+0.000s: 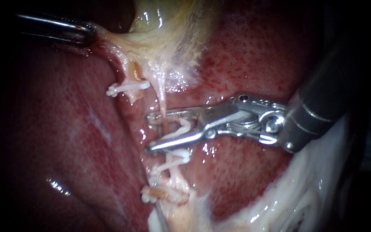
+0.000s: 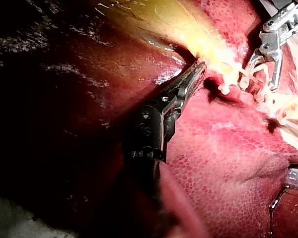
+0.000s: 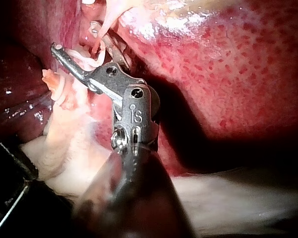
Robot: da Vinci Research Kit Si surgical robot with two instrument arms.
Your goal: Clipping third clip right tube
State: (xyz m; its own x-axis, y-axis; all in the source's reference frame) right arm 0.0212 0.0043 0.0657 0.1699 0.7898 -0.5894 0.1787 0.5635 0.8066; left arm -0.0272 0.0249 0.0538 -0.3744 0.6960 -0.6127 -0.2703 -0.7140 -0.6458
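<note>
My right instrument [image 1: 151, 132] comes in from the right, its jaws open and straddling the thin pale right tube [image 1: 163, 101]. A white clip [image 1: 182, 127] lies on that tube between the jaws. A second white clip [image 1: 174, 158] sits on the same tube just below the jaws. Another clip [image 1: 127, 88] crosses the left tube, and a clipped stump [image 1: 153, 195] lies lower down. At the upper left, my left instrument [image 1: 86, 35] is shut on pale gallbladder tissue [image 1: 172, 30], holding it taut. The wrist views show the same: the left instrument [image 2: 199, 68], and the right instrument [image 3: 74, 38] around the clip [image 3: 87, 62].
Red liver [image 1: 65, 141] fills the left and middle of the endoscope view and lies under both instruments. White fatty tissue [image 1: 305, 197] lies at the lower right under the right shaft. My right instrument [image 2: 260, 84] also shows ahead of the left jaws.
</note>
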